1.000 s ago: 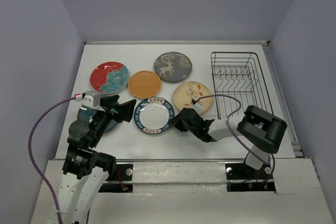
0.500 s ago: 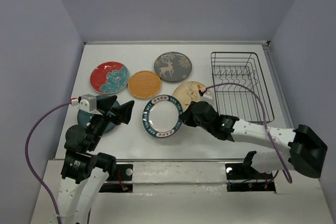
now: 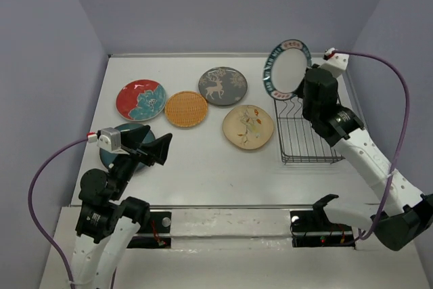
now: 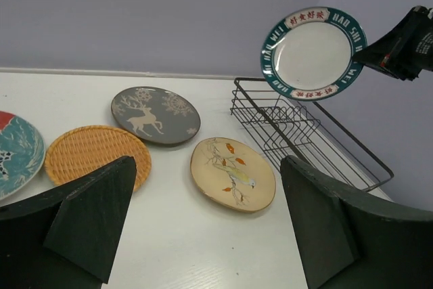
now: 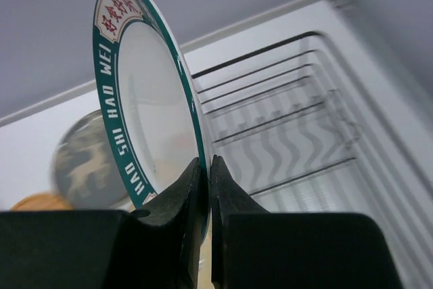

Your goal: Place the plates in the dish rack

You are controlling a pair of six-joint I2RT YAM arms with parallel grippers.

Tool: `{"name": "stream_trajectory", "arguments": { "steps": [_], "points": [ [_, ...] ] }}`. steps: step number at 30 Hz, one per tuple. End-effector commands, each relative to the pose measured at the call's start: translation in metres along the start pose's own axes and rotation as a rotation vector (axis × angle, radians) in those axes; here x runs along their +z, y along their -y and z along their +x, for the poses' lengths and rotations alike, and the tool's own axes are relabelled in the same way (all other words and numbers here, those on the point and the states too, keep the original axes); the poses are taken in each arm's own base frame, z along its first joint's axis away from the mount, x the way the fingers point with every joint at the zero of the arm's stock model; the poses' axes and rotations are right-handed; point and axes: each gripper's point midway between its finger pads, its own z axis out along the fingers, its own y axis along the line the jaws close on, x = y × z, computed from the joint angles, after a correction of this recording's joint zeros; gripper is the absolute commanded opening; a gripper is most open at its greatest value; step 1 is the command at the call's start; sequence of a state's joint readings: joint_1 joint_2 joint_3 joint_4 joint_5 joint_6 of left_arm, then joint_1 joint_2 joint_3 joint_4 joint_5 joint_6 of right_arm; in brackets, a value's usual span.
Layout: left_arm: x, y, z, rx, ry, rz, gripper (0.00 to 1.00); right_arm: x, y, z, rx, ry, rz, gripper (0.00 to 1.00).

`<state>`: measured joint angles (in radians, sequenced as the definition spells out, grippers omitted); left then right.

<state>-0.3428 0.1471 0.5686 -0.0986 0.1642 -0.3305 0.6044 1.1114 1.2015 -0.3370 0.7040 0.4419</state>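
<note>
While the right gripper point(image 5: 205, 167) pinches the edge of the white teal-rimmed plate point(image 3: 287, 67), that plate's up on edge in the air over the far end of the black wire dish rack point(image 3: 306, 161). Left gripper point(image 3: 157, 143) has its jaws spread wide, holding nothing, high above the table. Red flower plate point(image 3: 140, 99), orange woven plate point(image 3: 186, 108), grey deer plate point(image 3: 222, 86) and cream floral plate point(image 3: 248, 126) lie flat on the table point(image 3: 203, 181).
</note>
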Motion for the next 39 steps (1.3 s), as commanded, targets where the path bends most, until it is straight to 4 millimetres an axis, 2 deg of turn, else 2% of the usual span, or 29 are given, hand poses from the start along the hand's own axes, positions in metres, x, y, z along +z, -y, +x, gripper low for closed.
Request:
{"name": "stream_trajectory", "arguments": {
  "steps": [1,2,4,5,6,8,9,10,11,12,14,16,19,25,29,32,34,37,39],
  "points": [
    [-0.004,0.009,-0.011,0.011,0.051,0.041,0.99,0.009,0.089,-0.065,-0.15,0.136,0.343,0.07],
    [-0.005,0.012,-0.013,0.009,0.055,0.051,0.99,0.006,0.099,-0.084,-0.137,0.201,0.403,0.07],
    [-0.006,0.014,-0.012,0.009,0.052,0.059,0.99,0.006,0.115,-0.1,-0.214,0.248,0.467,0.07],
    [-0.007,0.015,-0.012,0.009,0.053,0.066,0.99,0.008,0.126,-0.117,-0.189,0.313,0.489,0.07],
    [-0.008,0.018,-0.013,0.009,0.053,0.078,0.99,0.012,0.136,-0.114,-0.238,0.304,0.513,0.07],
    [-0.011,0.021,-0.015,0.006,0.062,0.093,0.99,0.025,0.144,-0.113,-0.246,0.307,0.493,0.07],
    [-0.011,0.023,-0.014,0.003,0.058,0.103,0.99,0.028,0.161,-0.111,-0.267,0.292,0.537,0.07],
    [-0.012,0.023,-0.014,0.0,0.057,0.102,0.99,0.033,0.168,-0.109,-0.285,0.279,0.555,0.07],
    [-0.013,0.023,-0.014,-0.001,0.059,0.102,0.99,0.043,0.169,-0.111,-0.293,0.286,0.54,0.07],
    [-0.014,0.025,-0.014,-0.002,0.059,0.111,0.99,0.046,0.181,-0.112,-0.354,0.27,0.568,0.07],
    [-0.015,0.026,-0.015,-0.005,0.063,0.117,0.99,0.051,0.188,-0.117,-0.415,0.273,0.586,0.07],
    [-0.017,0.029,-0.016,-0.01,0.063,0.13,0.99,0.06,0.189,-0.111,-0.505,0.24,0.562,0.07],
    [-0.017,0.029,-0.015,-0.009,0.061,0.131,0.99,0.071,0.177,-0.104,-0.546,0.236,0.467,0.07],
    [-0.017,0.032,-0.014,-0.015,0.054,0.142,0.99,0.085,0.19,-0.068,-0.592,0.155,0.492,0.07],
    [-0.017,0.033,-0.014,-0.014,0.053,0.148,0.99,0.087,0.202,-0.066,-0.616,0.142,0.548,0.07],
    [-0.017,0.032,-0.013,-0.014,0.051,0.146,0.99,0.088,0.198,-0.068,-0.615,0.151,0.523,0.07],
    [-0.017,0.032,-0.013,-0.016,0.051,0.144,0.99,0.088,0.202,-0.067,-0.617,0.144,0.534,0.07],
    [-0.017,0.032,-0.014,-0.016,0.053,0.145,0.99,0.093,0.203,-0.057,-0.615,0.125,0.522,0.07],
    [-0.017,0.032,-0.013,-0.016,0.05,0.144,0.99,0.098,0.207,-0.042,-0.619,0.092,0.522,0.07]
  ]
}}
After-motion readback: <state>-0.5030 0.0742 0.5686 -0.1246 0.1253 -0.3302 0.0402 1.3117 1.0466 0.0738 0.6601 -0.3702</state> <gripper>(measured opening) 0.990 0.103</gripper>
